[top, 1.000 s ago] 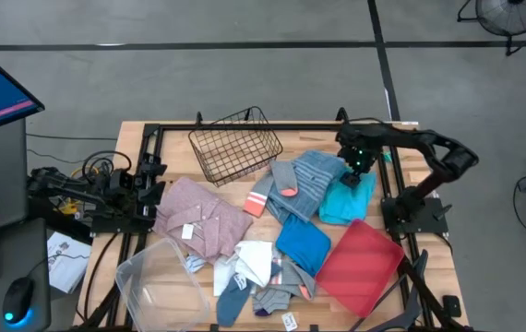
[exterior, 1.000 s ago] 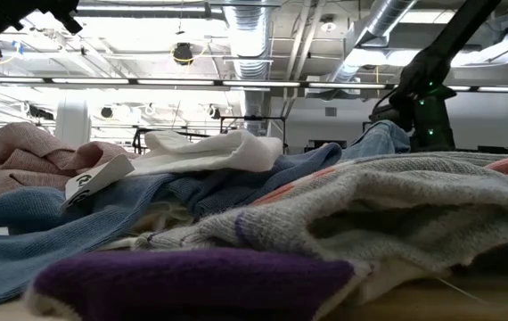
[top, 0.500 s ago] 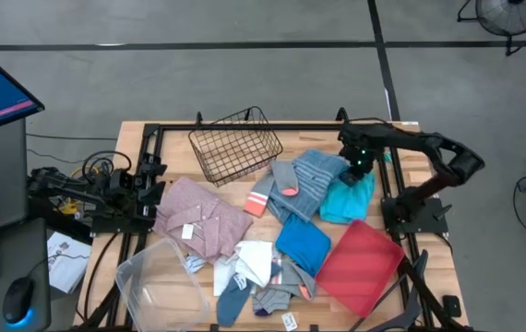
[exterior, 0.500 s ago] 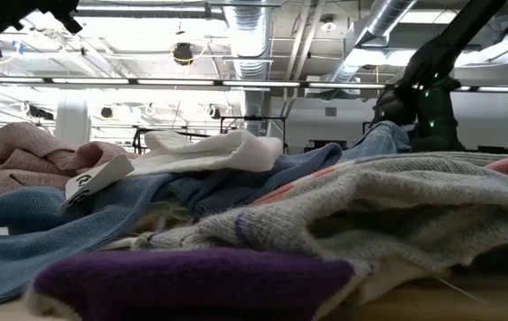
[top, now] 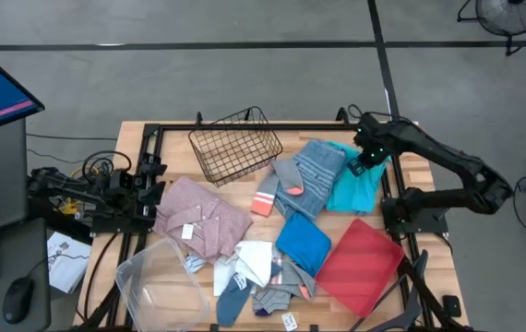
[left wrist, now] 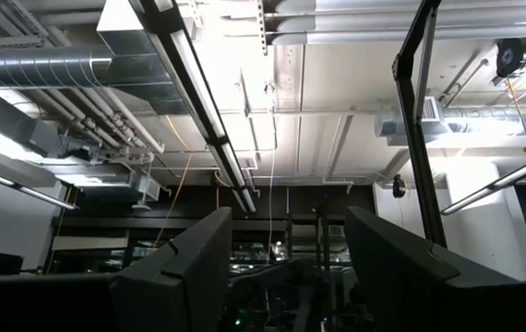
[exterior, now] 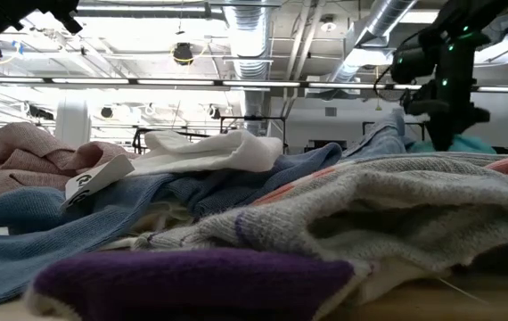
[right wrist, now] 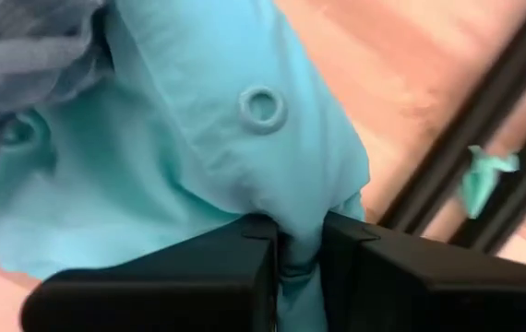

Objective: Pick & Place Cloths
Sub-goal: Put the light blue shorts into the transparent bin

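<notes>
My right gripper hangs above the table's far right part, shut on a turquoise cloth with a round snap on it. A grey-blue striped towel lies against that cloth's left side. Also on the table are a dusty pink shirt, a bright blue cloth, white cloths and socks. My left gripper waits at the table's left edge, open and pointing up at the ceiling. My right gripper pinches a bunched fold of the turquoise cloth between its two fingers, which come from above and point steeply down. The cloth hangs below the fingers, drawn up into a peak. Its lower end still lies on the table beside the striped towel.
A black wire basket stands at the far middle. A red tray lies at the near right and a clear plastic tub at the near left. A black frame rail runs close to the right gripper.
My right gripper has risen and gone a little toward the table's far right corner, turning its wrist. The turquoise cloth's upper part has come up with it and stretched out, while its lower end stays on the table. The striped towel has shifted slightly.
</notes>
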`<state>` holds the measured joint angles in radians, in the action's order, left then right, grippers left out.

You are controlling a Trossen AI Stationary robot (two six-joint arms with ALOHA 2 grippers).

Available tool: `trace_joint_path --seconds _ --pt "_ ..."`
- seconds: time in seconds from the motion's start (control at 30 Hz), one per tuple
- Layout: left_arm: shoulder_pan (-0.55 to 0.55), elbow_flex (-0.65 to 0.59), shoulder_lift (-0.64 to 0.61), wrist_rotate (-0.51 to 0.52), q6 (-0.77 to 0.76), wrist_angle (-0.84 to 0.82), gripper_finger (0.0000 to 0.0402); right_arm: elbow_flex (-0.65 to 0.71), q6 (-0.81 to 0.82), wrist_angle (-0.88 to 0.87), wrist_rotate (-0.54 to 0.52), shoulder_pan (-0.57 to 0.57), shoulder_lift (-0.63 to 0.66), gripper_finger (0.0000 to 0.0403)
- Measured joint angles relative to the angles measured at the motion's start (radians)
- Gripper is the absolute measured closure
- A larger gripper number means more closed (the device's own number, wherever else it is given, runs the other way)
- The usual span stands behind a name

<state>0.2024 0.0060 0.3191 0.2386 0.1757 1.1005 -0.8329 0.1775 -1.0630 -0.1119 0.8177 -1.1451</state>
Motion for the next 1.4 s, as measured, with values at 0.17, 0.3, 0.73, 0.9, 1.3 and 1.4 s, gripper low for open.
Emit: trace_joint_path --seconds 0.17,0.3,0.73,0.9,1.3,1.4 --pt "0.000 0.000 0.000 0.000 0.000 0.000 0.0204 -0.033 0.059 -0.018 -0.052 0.001 0.057 0.0374" --pt "0.000 0.000 0.000 0.000 0.000 0.000 0.0204 -0.064 0.099 -0.031 -0.131 0.002 0.086 0.0374" --pt "0.000 0.000 0.000 0.000 0.000 0.000 0.0204 -0.245 0.119 -0.034 -0.178 0.001 0.091 0.0374" --pt "0.000 0.000 0.000 0.000 0.000 0.000 0.0204 -0.351 0.116 -0.086 -0.177 -0.025 0.093 0.0374" --pt "0.000 0.000 0.000 0.000 0.000 0.000 0.0204 -0.593 0.238 -0.163 -0.175 -0.316 0.093 0.0374" --pt "0.000 0.000 0.000 0.000 0.000 0.000 0.0204 -0.639 0.292 -0.128 -0.176 -0.409 0.094 0.0374"
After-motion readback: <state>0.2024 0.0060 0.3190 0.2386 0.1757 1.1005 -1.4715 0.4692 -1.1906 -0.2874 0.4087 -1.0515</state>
